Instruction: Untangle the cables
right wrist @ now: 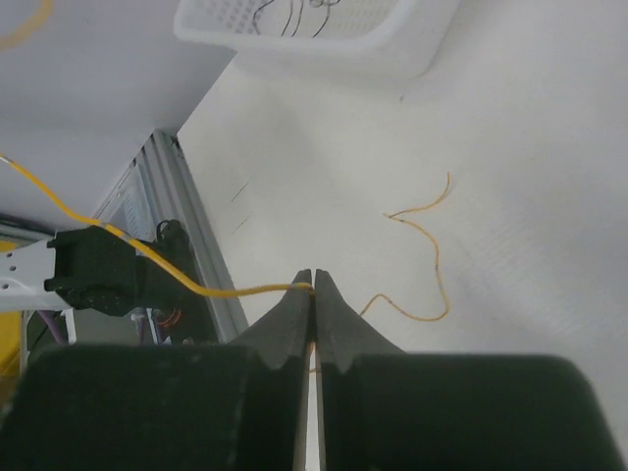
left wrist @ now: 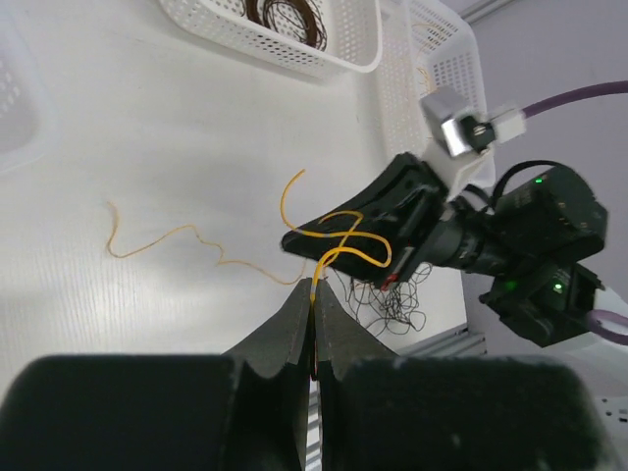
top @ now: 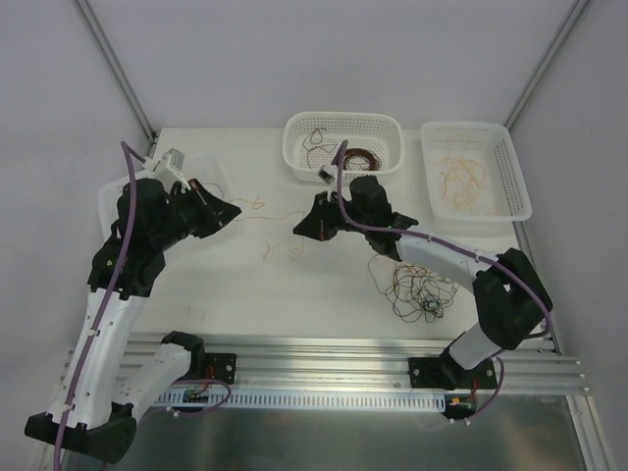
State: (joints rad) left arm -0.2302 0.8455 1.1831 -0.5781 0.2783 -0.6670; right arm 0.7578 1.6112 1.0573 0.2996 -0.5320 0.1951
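My left gripper (top: 234, 209) is shut on a thin yellow cable (top: 257, 205), pinched at the jaw tips in the left wrist view (left wrist: 314, 291). The cable (left wrist: 348, 245) loops up in front of my right gripper (top: 298, 228). That gripper (right wrist: 312, 287) is also shut on a yellow cable (right wrist: 196, 287) that runs off to the left. The two grippers face each other above the table's middle. A tan cable (top: 278, 252) lies loose on the table below them (left wrist: 167, 234) (right wrist: 432, 245). A tangled clump of dark cables (top: 417, 289) lies under the right arm (left wrist: 397, 304).
A white basket (top: 343, 120) at the back centre holds dark brown cables (top: 368, 157). A second basket (top: 510, 167) at the back right holds yellow-tan cables (top: 461, 179). A third basket (top: 211, 167) sits under the left arm. An aluminium rail (top: 324, 358) runs along the near edge.
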